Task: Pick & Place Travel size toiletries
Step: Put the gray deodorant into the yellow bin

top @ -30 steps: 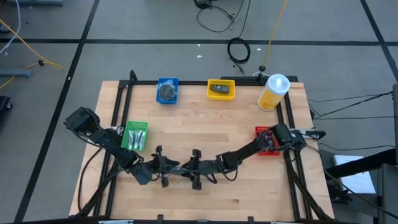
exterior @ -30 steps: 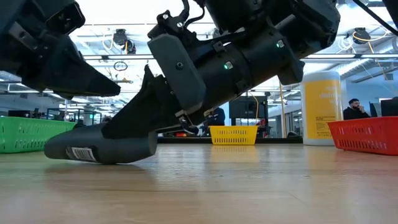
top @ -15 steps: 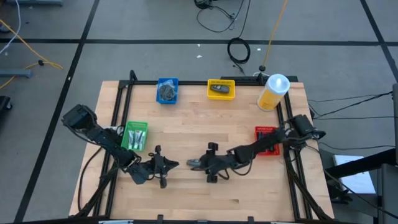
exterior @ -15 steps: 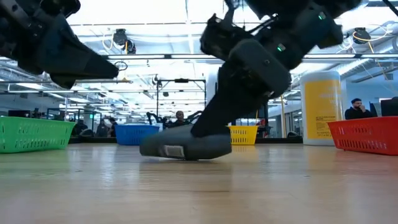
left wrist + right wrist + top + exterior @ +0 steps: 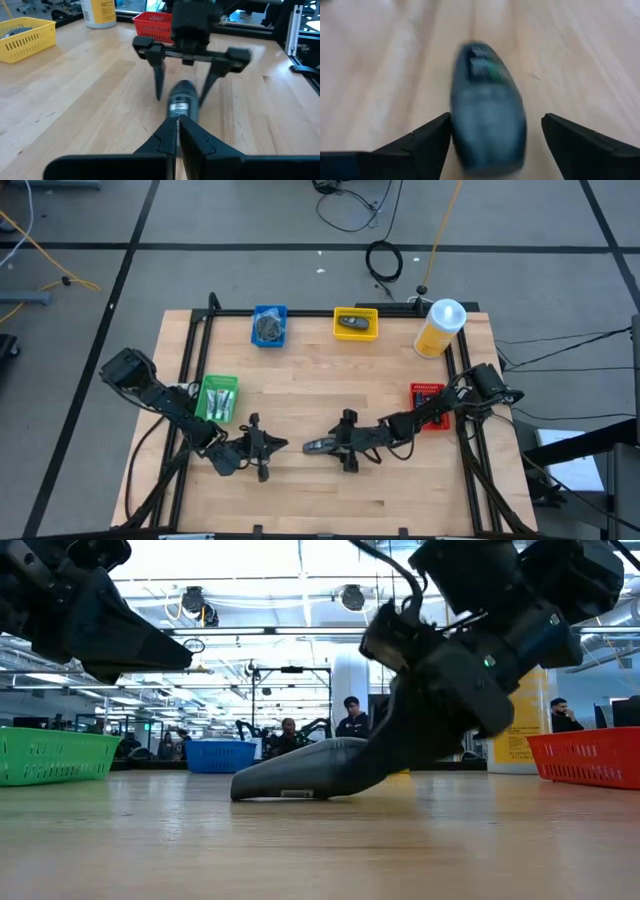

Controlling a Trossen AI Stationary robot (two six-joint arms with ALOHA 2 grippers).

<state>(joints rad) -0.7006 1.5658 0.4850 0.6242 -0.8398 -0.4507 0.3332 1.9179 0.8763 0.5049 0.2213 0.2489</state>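
Note:
A dark oblong tube [image 5: 318, 445] lies on the wooden table [image 5: 300, 500] near the middle of its near half. Its thin end points toward the table's left. My right gripper [image 5: 340, 444] is open and comes in low from the table's right, with its fingers standing on either side of the tube's thick end [image 5: 487, 135]. My left gripper [image 5: 270, 445] is shut, holds nothing, and hovers just left of the tube, pointing at it. In the left wrist view the tube [image 5: 181, 97] shows between the right gripper's spread fingers [image 5: 158, 82]. My right gripper straddles the tube's thick end [image 5: 184, 90], slanting down from the table's right along the tube's length. The fingers [image 5: 427, 140] stand wide apart. Whether either one touches the tube, I cannot tell. The tube rests on the table.
The green tray [image 5: 218, 398] sits at the left and the red tray [image 5: 430, 406] at the right. The blue tray [image 5: 269, 326] and the yellow tray [image 5: 356, 324] sit at the far edge. A tall yellow bottle [image 5: 440, 328] stands at the far right. People show in the room behind.
My right gripper has moved toward the table's right, away from my left gripper, and the dark tube has slid along the table with it. The tube now tilts up toward my right gripper, with its thin end on the wood.

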